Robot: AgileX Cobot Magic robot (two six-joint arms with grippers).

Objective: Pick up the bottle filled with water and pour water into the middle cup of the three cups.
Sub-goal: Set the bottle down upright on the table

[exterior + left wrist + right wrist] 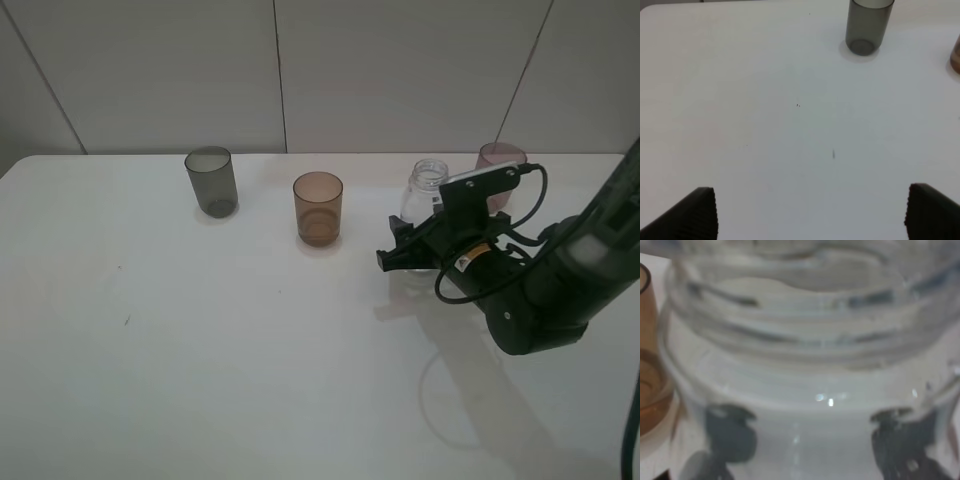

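The clear capless bottle stands right of the orange-brown middle cup. The smoky grey cup is at the left and the pink-mauve cup is behind the bottle. My right gripper straddles the bottle's lower body, with its jaws on either side. In the right wrist view the bottle fills the frame. Dark fingers show through it, and the orange-brown cup is beside it. Whether the jaws press the bottle is unclear. My left gripper is open and empty over bare table.
The white table runs to a tiled wall at the back. The left wrist view shows the grey cup far ahead and a sliver of the orange-brown cup. The right arm's cable hangs over the table's right side.
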